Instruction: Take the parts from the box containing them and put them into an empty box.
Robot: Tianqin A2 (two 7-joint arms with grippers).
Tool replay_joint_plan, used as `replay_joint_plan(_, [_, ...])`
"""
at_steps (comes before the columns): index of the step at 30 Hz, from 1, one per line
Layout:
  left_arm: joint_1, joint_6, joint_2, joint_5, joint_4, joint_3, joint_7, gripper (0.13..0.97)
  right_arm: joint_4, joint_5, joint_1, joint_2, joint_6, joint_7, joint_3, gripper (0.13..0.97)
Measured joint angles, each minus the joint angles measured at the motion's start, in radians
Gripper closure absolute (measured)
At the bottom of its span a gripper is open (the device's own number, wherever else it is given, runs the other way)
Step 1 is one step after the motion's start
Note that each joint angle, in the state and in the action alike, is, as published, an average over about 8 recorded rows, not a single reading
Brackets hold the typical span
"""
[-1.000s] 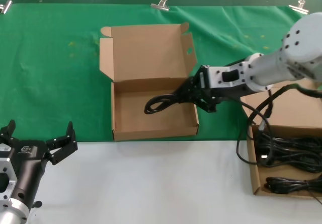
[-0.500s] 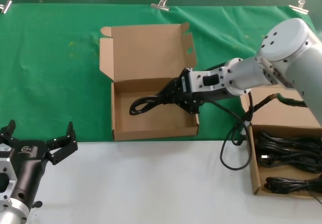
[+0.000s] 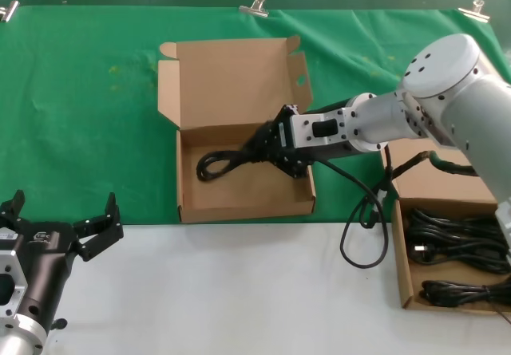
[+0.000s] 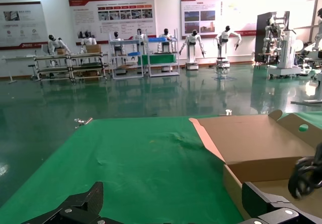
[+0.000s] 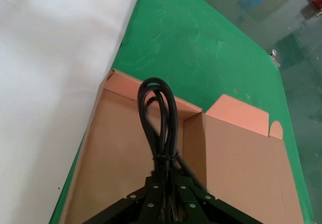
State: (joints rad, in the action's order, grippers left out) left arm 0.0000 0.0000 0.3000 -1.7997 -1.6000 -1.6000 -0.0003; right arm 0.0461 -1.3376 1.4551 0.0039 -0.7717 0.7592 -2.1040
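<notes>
The right claw (image 3: 275,146) is clamped on a black cable bundle (image 3: 219,162), gripping it at the tied waist so the coiled loops stick out ahead of the fingers rather than dangling loose. That hold keeps the coil together and lets the loop end lead into the empty box (image 3: 243,195). In the right wrist view the loops (image 5: 160,118) hang over the box floor (image 5: 115,168), inside its walls, with the near corner ahead of them. The claw sits low over the box's right side, just inside the right wall, so the coil lies toward the middle of the floor; I cannot tell whether it already touches the cardboard.

The arm's own cable runs from the wrist back to the arm in a slack loop near the full box (image 3: 447,191) at the right. That box holds more cables (image 3: 459,231), so several transfers look to be left. The slack loop will stay with the arm once the coil is let go.

The empty box's lid stands open at the back, flaps spread, which leaves the approach from the right unobstructed.

The left claw (image 3: 60,231) waits at the tabletop's near left corner, fingers spread and holding nothing, well apart from both boxes.
</notes>
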Motion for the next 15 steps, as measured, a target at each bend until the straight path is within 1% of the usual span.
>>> replay_joint_plan(8, [0.000, 0.000, 0.000, 0.000, 0.000, 0.000, 0.000, 0.132, -0.007, -0.004, -0.001, -0.001, 0.000, 0.012, 0.005, 0.888])
replay_joint_plan(12, [0.000, 0.000, 0.000, 0.000, 0.000, 0.000, 0.000, 0.132, -0.008, -0.005, -0.001, 0.002, -0.003, 0.011, 0.006, 0.888])
replay_joint_plan(15, [0.000, 0.000, 0.000, 0.000, 0.000, 0.000, 0.000, 0.132, 0.001, -0.004, -0.002, 0.011, -0.012, 0.005, 0.006, 0.846])
